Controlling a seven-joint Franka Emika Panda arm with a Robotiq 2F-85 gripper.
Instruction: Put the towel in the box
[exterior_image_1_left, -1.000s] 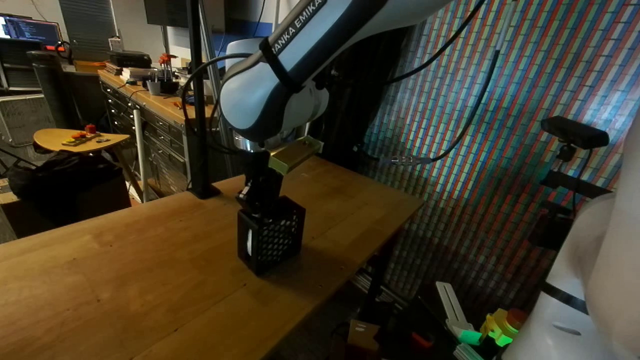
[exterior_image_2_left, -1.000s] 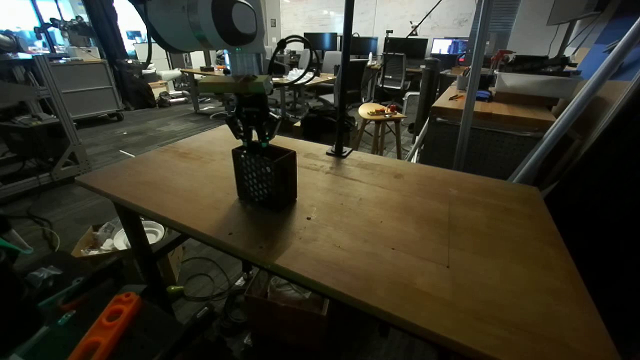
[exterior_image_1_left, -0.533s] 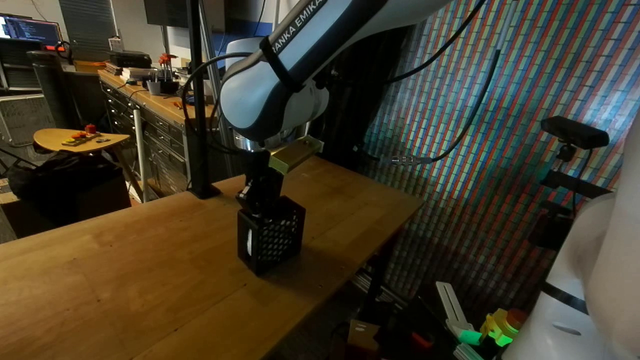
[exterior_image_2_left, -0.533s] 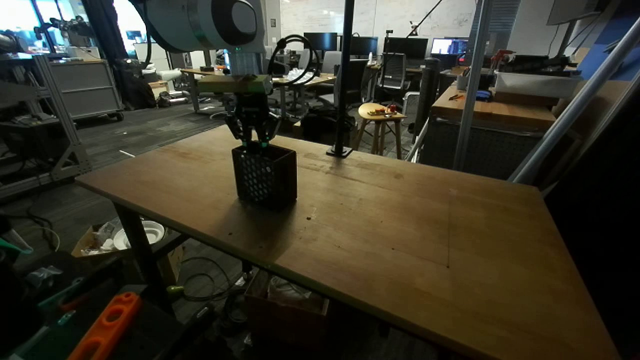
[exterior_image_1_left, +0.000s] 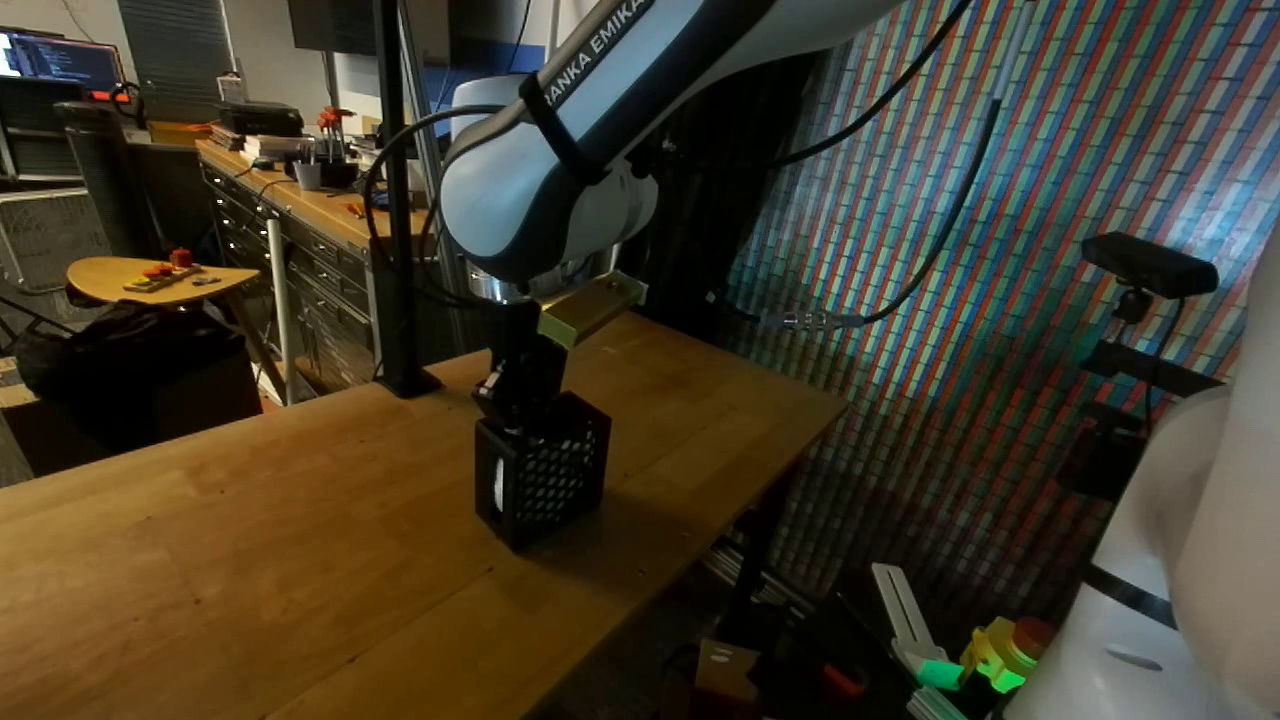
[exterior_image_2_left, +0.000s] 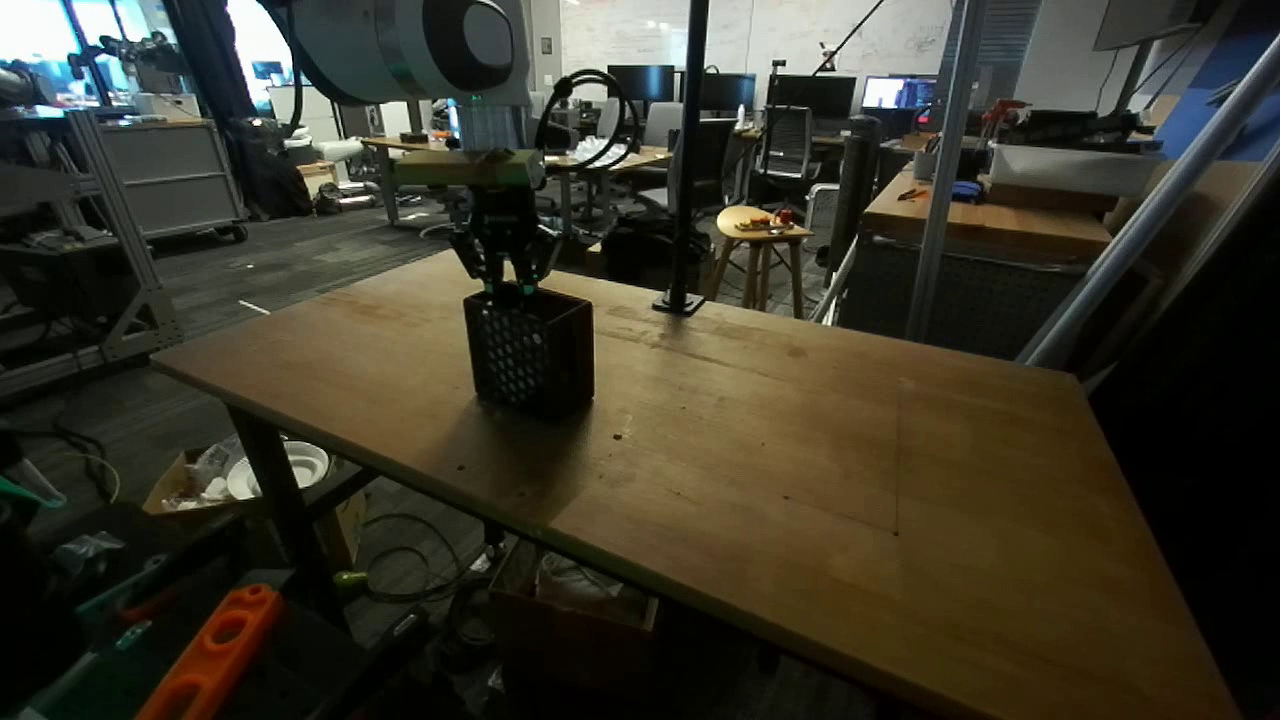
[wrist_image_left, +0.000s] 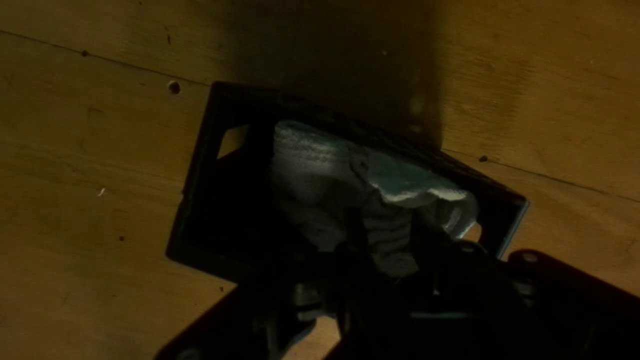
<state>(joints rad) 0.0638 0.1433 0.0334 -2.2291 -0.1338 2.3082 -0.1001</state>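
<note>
A dark box with honeycomb holes stands upright on the table in both exterior views (exterior_image_1_left: 560, 485) (exterior_image_2_left: 570, 365); its open top shows in the wrist view (wrist_image_left: 240, 95). A crumpled pale grey and greenish towel (wrist_image_left: 310, 170) lies inside the box. A white patch of it shows through the box's side slot in an exterior view (exterior_image_1_left: 498, 485). My gripper points down at the box's opening (exterior_image_1_left: 518, 420) (exterior_image_2_left: 512, 290). In the wrist view its dark fingers (wrist_image_left: 387, 220) stand apart over the towel, with towel visible between them. Whether they touch it is too dark to tell.
The wooden table (exterior_image_1_left: 300, 540) extends around the box. A black upright post (exterior_image_1_left: 400, 370) with a base plate stands at the table's far edge and also shows in an exterior view (exterior_image_2_left: 680, 298). A stool with toys (exterior_image_2_left: 762, 225) stands beyond the table.
</note>
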